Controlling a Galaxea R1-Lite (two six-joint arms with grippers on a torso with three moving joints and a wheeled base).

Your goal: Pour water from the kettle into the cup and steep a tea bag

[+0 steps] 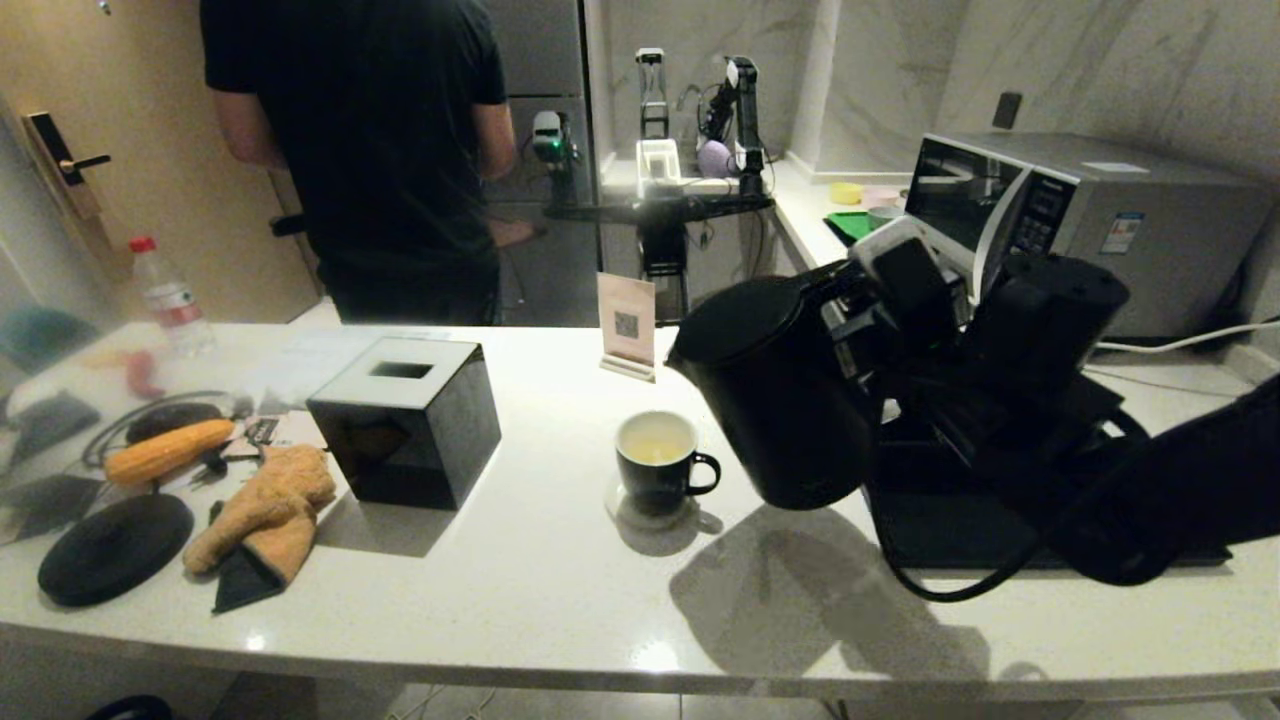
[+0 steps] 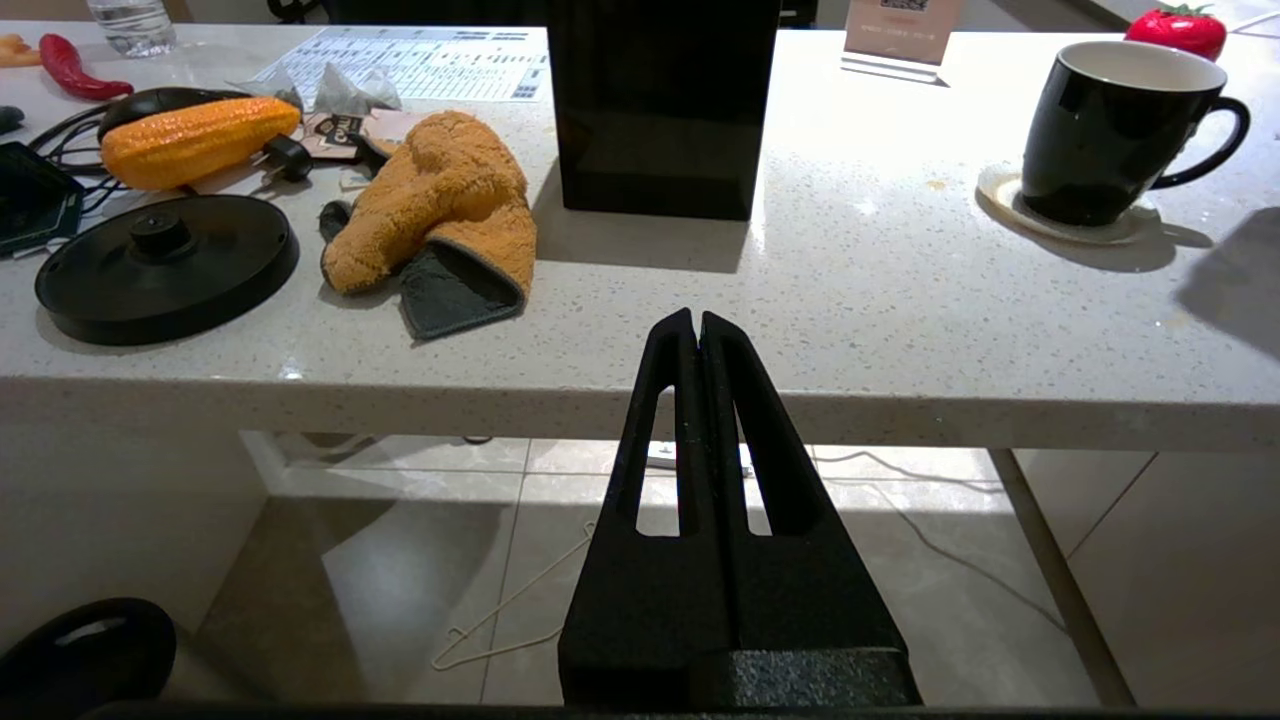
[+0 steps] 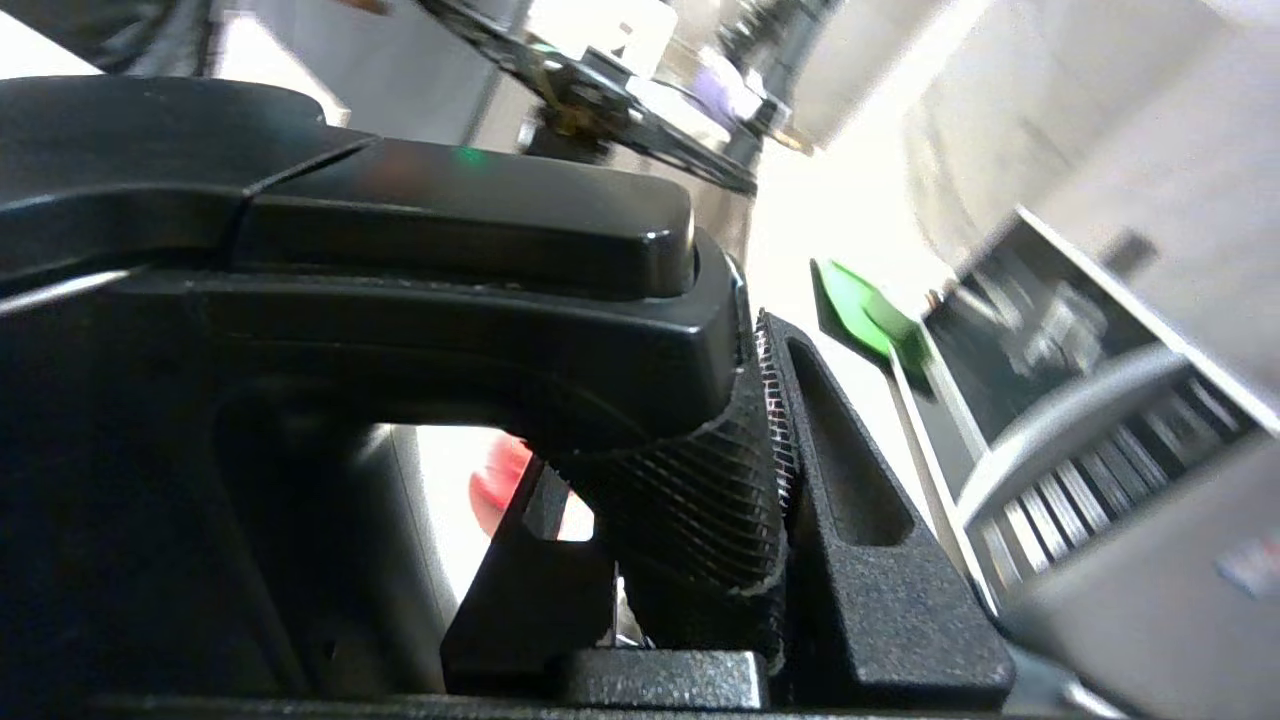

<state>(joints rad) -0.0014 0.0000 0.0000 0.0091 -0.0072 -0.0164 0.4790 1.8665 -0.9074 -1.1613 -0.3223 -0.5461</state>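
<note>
The left end effector (image 2: pixel 697 325) hangs off the bench's (image 1: pixel 560 600) near edge, fingers pressed together on nothing. Mid-bench the cup (image 1: pixel 660 462) sits on a coaster, pale water (image 1: pixel 655 451) inside. Just beside it, the right end effector (image 3: pixel 690 520) clamps the kettle (image 1: pixel 775 390) handle, kettle raised and tilted. A slipping grip or swinging body could knock the cup or spill. Tea bags show behind the orange cloth.

Right claw grips the kettle; tea bags seemingly on the bench
</note>
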